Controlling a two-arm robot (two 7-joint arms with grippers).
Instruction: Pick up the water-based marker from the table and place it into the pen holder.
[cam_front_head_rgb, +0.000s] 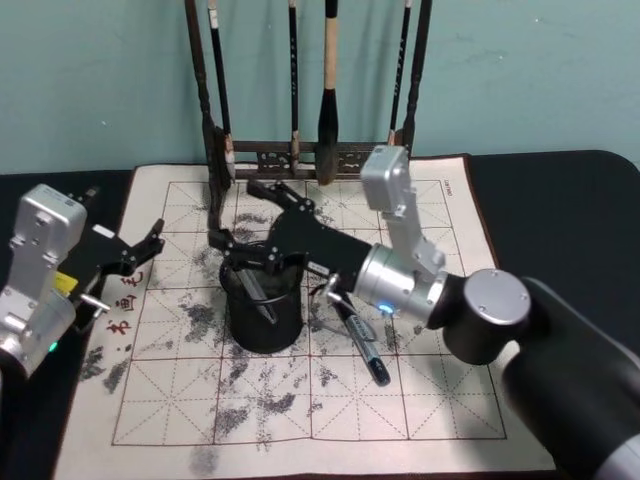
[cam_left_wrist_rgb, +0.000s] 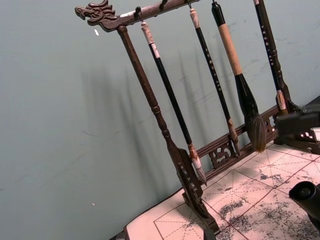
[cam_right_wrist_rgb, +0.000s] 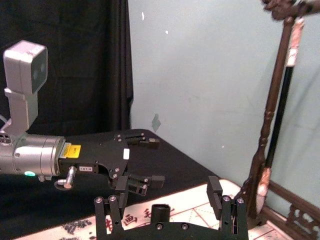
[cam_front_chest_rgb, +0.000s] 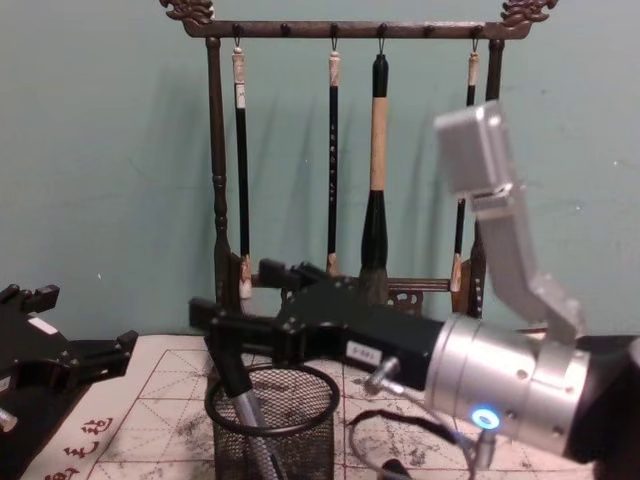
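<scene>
"Where's the marker (cam_front_head_rgb: 255, 292)?"

"It's leaning inside the pen holder (cam_front_head_rgb: 262, 325). My right gripper (cam_right_wrist_rgb: 162, 200) hangs just over it, fingers spread wide and pinching nothing."

"What could go wrong?"

"I think a finger could bump the marker or the rim as I lift and tip the cup onto the other pen (cam_front_head_rgb: 362, 345) just beside it. My left gripper (cam_front_head_rgb: 135, 255) waits off to the side, spread too. Underneath is an inky mat (cam_front_head_rgb: 420, 400) on the dark table (cam_front_head_rgb: 560, 200). Behind are a brush rack (cam_front_chest_rgb: 215, 150) and a green wall (cam_front_head_rgb: 100, 80)."
</scene>
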